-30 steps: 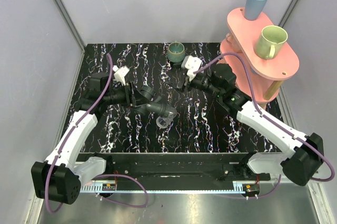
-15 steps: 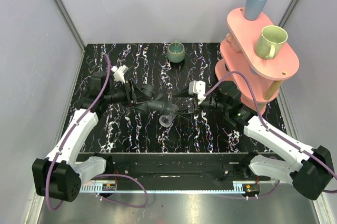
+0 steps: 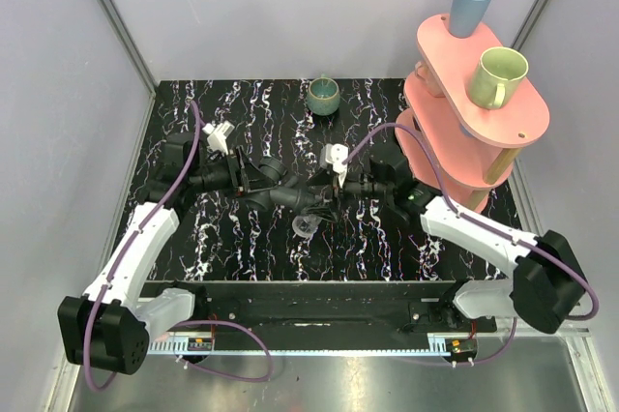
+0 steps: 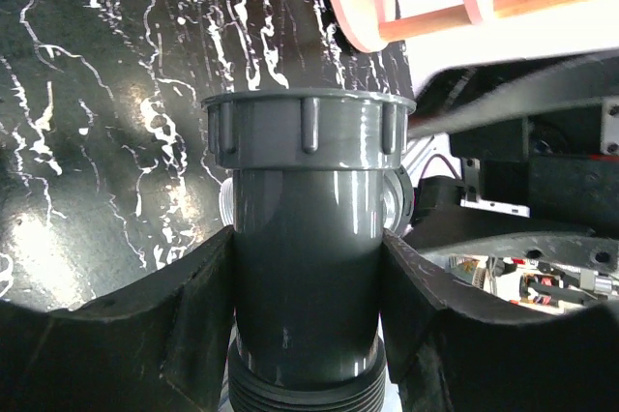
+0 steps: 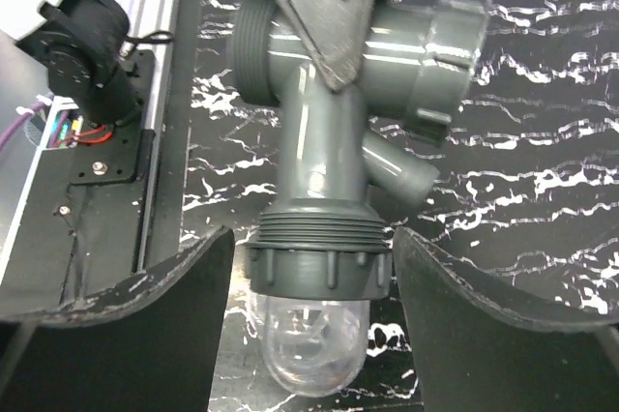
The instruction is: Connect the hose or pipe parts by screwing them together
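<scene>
**Grey fitting and clear connector at mid-table, both arms on the assembly**

Overhead view: I find the grey elbow fitting (image 3: 287,194) near the middle of the black, white-veined table (image 3: 242,132), lying roughly crosswise between the two arms. The left gripper (image 4: 308,238) is clamped on its straight barrel. In the left wrist view both fingers press against the barrel's sides just below a ribbed collar.

The clear connector (image 5: 308,349) sits at the fitting's other end. In the right wrist view its domed, see-through body projects from a ribbed grey ring on the elbow's threaded end; I cannot tell how far it is screwed in. The right gripper (image 5: 311,248) straddles that ring, one finger close on either side. A sliver of table shows beside one finger, and I cannot tell whether the pads bear on the ring. A short side spigot branches from the elbow.

Background: a green cup (image 3: 323,96) stands at the table's far edge, well apart from the fitting. A pink rack (image 3: 484,117) at the right rear carries a blue cup (image 3: 472,6) and a pale green mug (image 3: 498,76).
</scene>
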